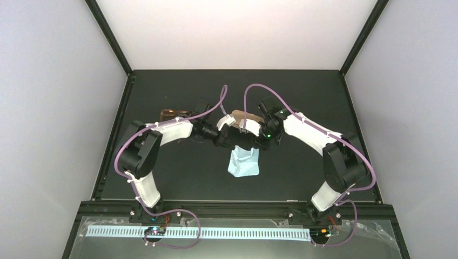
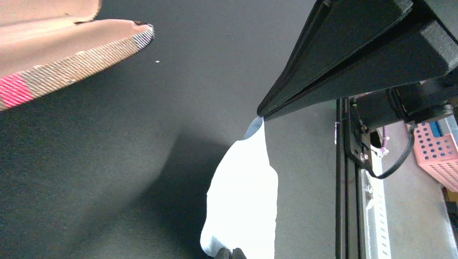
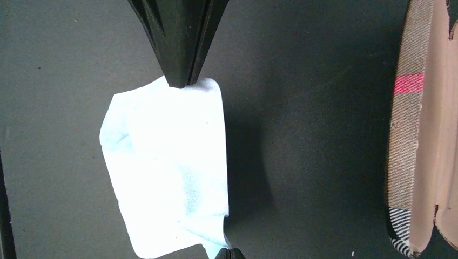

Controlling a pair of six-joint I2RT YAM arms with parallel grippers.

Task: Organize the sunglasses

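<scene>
The sunglasses (image 1: 172, 114), reddish-brown, lie on the black table behind my left arm, untouched. A small light-blue cloth (image 1: 243, 161) hangs between my two grippers above the table. My left gripper (image 1: 234, 144) is shut on one upper corner and my right gripper (image 1: 257, 144) is shut on the other. In the left wrist view the cloth (image 2: 243, 205) runs from my left gripper (image 2: 231, 253) to the right gripper's black tip (image 2: 264, 112). In the right wrist view the cloth (image 3: 167, 167) runs from my right gripper (image 3: 229, 253) to the left gripper's tip (image 3: 182, 75).
The brown case with pale stripes (image 1: 246, 117) lies open just behind the grippers; it also shows in the left wrist view (image 2: 65, 59) and the right wrist view (image 3: 421, 135). The table's black frame rail (image 2: 351, 178) runs along the near edge.
</scene>
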